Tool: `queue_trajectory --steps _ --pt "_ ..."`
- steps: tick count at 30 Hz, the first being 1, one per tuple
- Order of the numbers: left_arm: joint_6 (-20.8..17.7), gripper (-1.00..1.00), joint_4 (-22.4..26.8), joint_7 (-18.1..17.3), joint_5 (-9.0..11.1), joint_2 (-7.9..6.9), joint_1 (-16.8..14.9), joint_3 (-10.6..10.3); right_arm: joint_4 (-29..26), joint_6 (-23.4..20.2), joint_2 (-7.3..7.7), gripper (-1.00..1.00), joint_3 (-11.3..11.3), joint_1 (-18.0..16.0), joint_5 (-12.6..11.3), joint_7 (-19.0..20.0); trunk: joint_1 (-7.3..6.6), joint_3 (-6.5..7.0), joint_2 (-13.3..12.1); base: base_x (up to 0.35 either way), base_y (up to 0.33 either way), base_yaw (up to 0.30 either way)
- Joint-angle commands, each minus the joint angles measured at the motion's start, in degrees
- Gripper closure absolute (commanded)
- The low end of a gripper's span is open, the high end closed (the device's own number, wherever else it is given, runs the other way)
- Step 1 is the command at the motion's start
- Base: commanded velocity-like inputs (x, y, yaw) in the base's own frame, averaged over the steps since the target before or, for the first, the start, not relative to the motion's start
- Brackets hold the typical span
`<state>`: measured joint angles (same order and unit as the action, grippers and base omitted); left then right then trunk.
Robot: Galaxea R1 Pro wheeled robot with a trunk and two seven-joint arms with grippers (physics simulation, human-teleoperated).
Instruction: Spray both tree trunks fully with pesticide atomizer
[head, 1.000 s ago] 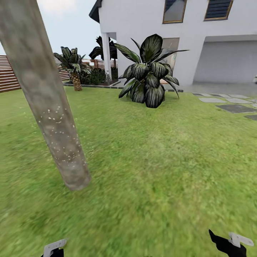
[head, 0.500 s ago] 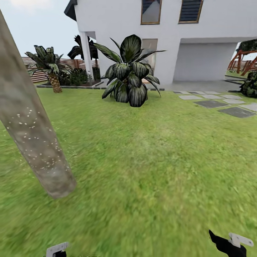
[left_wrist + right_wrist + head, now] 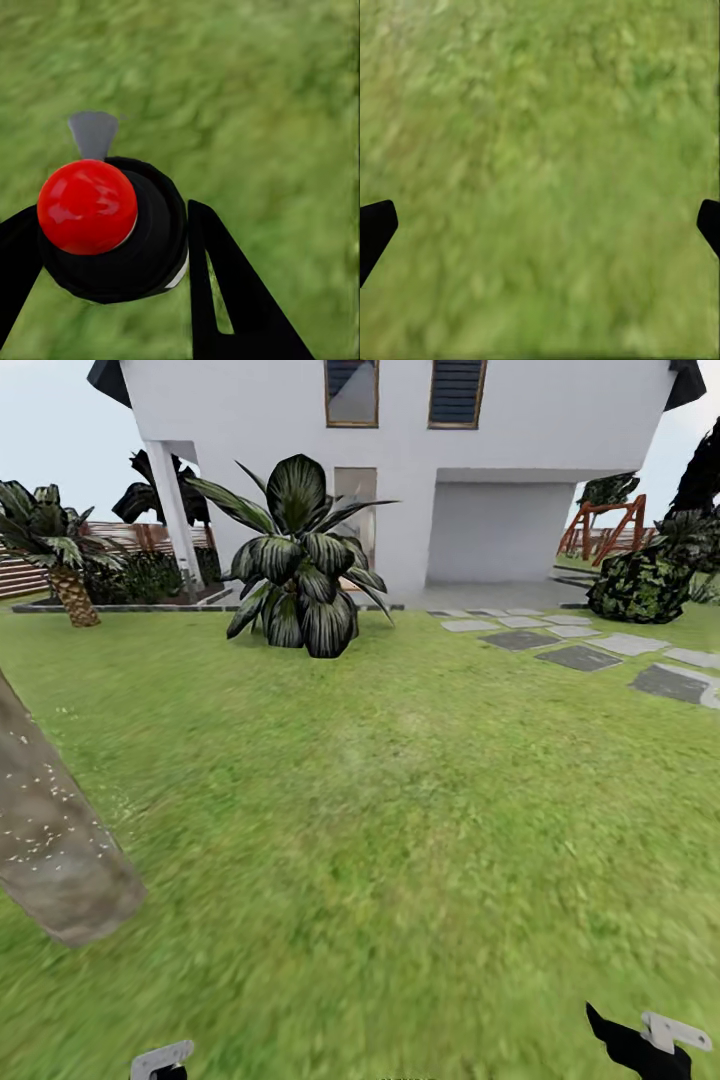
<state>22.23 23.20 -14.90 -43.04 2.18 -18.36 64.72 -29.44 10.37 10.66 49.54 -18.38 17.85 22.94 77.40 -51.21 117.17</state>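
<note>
Holding the pesticide atomizer (image 3: 112, 229) pinched in the left gripper (image 3: 105, 247); right gripper (image 3: 540, 225) jaws spread over grass; tree trunk (image 3: 50, 830) at left.

house (image 3: 400, 450): white, two storeys, far centre | garage door (image 3: 495, 530): grey, far right of centre | plant (image 3: 295, 560): broad dark leaves, before the house | palm (image 3: 60, 560): short, scaly trunk, far left | bush (image 3: 645, 585): far right | swing frame (image 3: 605, 525): reddish, behind the bush
</note>
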Motion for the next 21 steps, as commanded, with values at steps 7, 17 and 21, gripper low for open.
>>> queue_trajectory --steps 7,17,21 --pt "0.0 1.00 0.0 0.0 0.1 0.01 0.0 0.0 0.0 0.0 0.06 -1.00 0.0 0.0 0.0 0.0 0.00 -0.20 0.0 0.000 -0.027 -0.300" --pt "0.0 1.00 0.0 -0.4 0.1 0.02 0.0 0.0 0.0 0.0 0.06 -1.00 0.0 0.0 0.0 0.0 -1.32 0.61 -2.4 0.000 0.000 -0.300" --pt "0.0 1.00 0.0 -0.4 0.0 0.02 0.0 0.0 0.0 0.0 0.06 -1.00 0.0 0.0 0.0 0.0 -2.20 1.24 -4.0 0.000 0.000 -0.300"
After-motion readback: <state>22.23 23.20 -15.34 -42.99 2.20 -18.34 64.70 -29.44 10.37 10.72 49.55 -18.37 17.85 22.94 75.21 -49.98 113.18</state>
